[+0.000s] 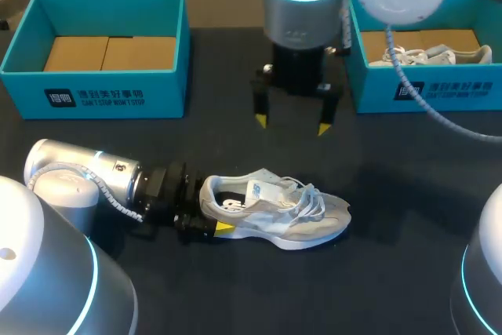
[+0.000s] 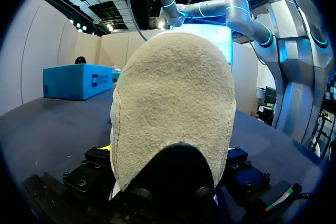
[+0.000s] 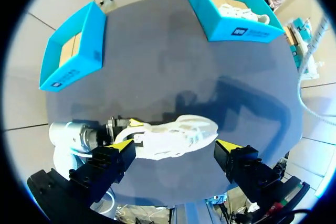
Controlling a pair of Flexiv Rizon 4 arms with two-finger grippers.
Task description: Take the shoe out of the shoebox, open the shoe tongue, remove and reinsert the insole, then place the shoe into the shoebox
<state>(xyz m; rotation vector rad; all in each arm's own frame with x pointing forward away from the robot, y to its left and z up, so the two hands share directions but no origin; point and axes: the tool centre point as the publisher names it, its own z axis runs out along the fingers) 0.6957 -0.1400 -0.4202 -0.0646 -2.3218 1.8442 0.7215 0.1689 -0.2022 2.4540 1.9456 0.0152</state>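
A pale grey and white shoe (image 1: 282, 211) stands upright on the dark table, toe to the right, laces loose and tongue raised. My left gripper (image 1: 216, 211) comes in low from the left and is shut on the shoe's heel, one yellow tip showing on the near side. In the left wrist view the suede heel (image 2: 173, 93) fills the space between that gripper's (image 2: 170, 156) fingers. My right gripper (image 1: 291, 125) hangs open above the table behind the shoe, holding nothing. From the right wrist view the shoe (image 3: 176, 135) lies below, between the spread tips of the right gripper (image 3: 175, 145).
An empty blue shoebox (image 1: 94, 92) with a cardboard floor stands at the back left, seen too in the right wrist view (image 3: 73, 72). A second blue shoebox (image 1: 427, 90) at the back right holds another white shoe (image 1: 427, 54).
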